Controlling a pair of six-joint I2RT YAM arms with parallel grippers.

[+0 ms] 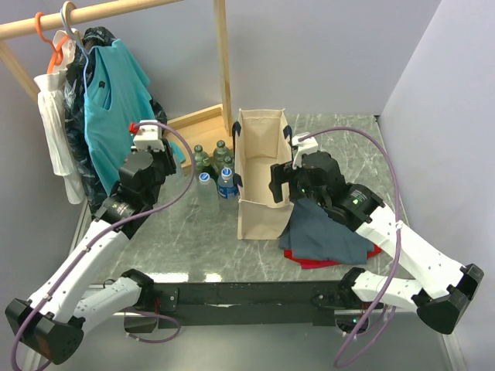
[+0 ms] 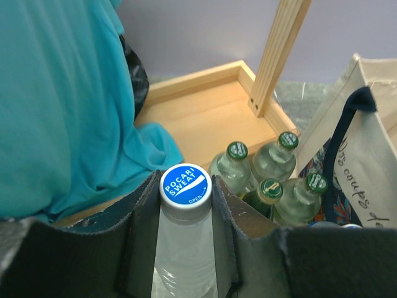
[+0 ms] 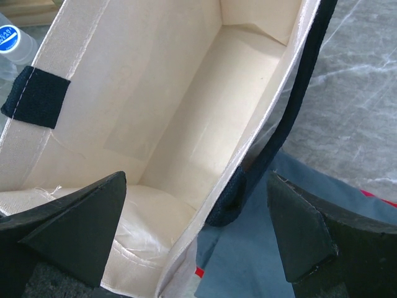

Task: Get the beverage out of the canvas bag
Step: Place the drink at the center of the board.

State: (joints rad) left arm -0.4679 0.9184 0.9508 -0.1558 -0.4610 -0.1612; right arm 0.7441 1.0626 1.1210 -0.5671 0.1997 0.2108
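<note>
We find the left jaws pinching the bottle [image 2: 185,185] outside the bag [image 1: 255,212], just left of it, beside other bottles [image 2: 273,164]. Right jaws stand spread astride the bag's right rim. We judge a tilted release could topple neighbours.
</note>
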